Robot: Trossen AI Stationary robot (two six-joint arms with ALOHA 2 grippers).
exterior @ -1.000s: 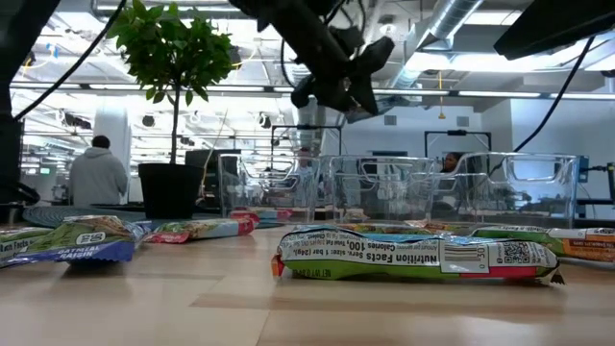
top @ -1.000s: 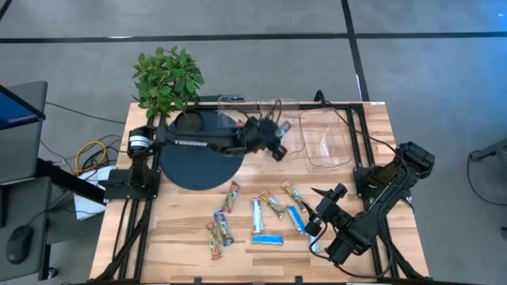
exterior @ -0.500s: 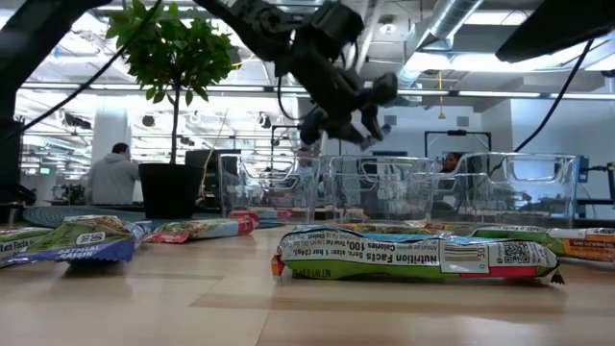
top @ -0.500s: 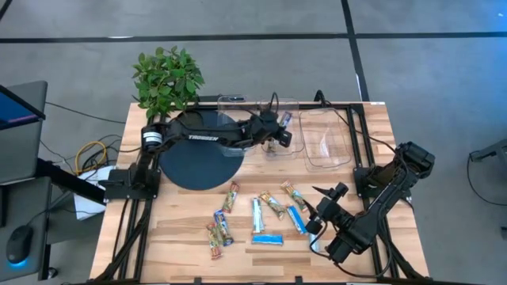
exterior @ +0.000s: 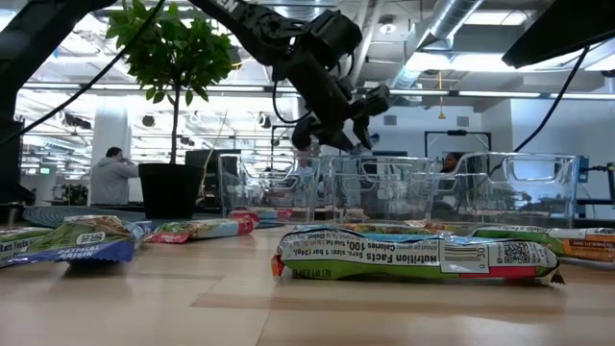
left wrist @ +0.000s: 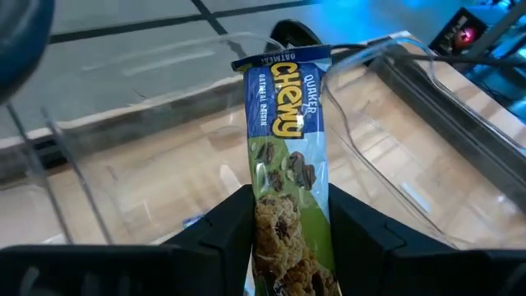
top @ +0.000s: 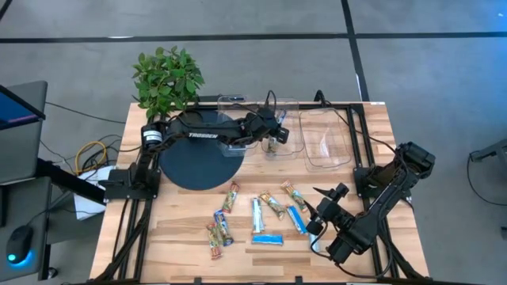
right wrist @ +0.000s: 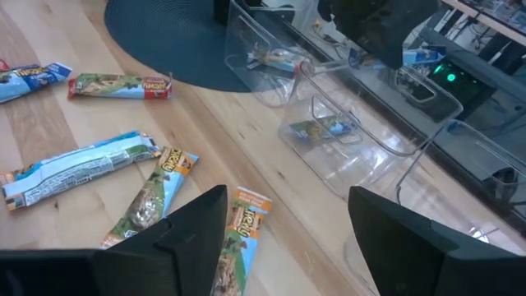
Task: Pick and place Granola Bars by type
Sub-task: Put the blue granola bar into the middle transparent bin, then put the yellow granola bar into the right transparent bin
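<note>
My left gripper (top: 273, 136) hangs over the middle clear tub (top: 281, 127) at the table's far edge, shut on a blue granola bar (left wrist: 283, 140). In the low view it (exterior: 336, 106) is just above the tub rims. Several other granola bars lie flat on the wood: blue ones (top: 257, 214), (top: 268, 238), (top: 297, 220) and brown-orange ones (top: 231, 195), (top: 274, 205), (top: 293, 194). My right gripper (top: 318, 207) waits open just right of those bars, above the table (right wrist: 288, 214). My left gripper pinches the blue bar between its two fingers (left wrist: 230, 222) at the bar's near end (left wrist: 292, 215). The bar lies along the fingers and sticks out forward past their tips. It is lifted clear, over the tub's open top.
Three clear tubs stand in a row along the far edge; one bar lies in the middle tub (right wrist: 322, 127), another in the left tub (right wrist: 271, 59). The right tub (top: 329, 138) is beside them. A round dark mat (top: 198, 154) and a potted plant (top: 166, 79) are far left.
My left gripper has carried the blue bar from above the near part of the middle tub toward the far edge, over the middle tub, coming lower and turning as it went. The right arm has kept still.
</note>
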